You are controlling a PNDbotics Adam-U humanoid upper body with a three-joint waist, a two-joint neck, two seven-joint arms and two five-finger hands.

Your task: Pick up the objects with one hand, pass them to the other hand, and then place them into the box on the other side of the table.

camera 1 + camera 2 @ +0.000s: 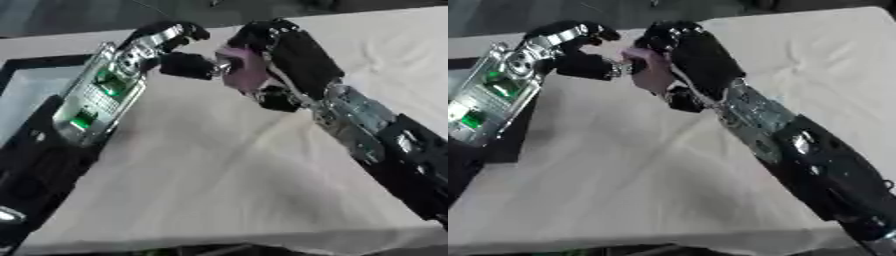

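The pink thing (245, 70) is held up in the air above the desk (227, 170), near the far edge. It is wrapped by the curled fingers of the right hand (284, 55), which comes in from the right side. The shape of the pink thing cannot be made out — only a soft pink lump is seen between the black fingers.

The left hand (171, 47) is raised just beside it, coming in from the left. Its fingers are bent, and one dark fingertip is pressed against the pink thing, so the thing is touched by both hands at once. It is not pinched by the left hand.

A box (26, 82) with a dark rim is seen at the left edge of the desk — partly hidden behind the left arm. The desk is covered by a pale cloth with soft folds.
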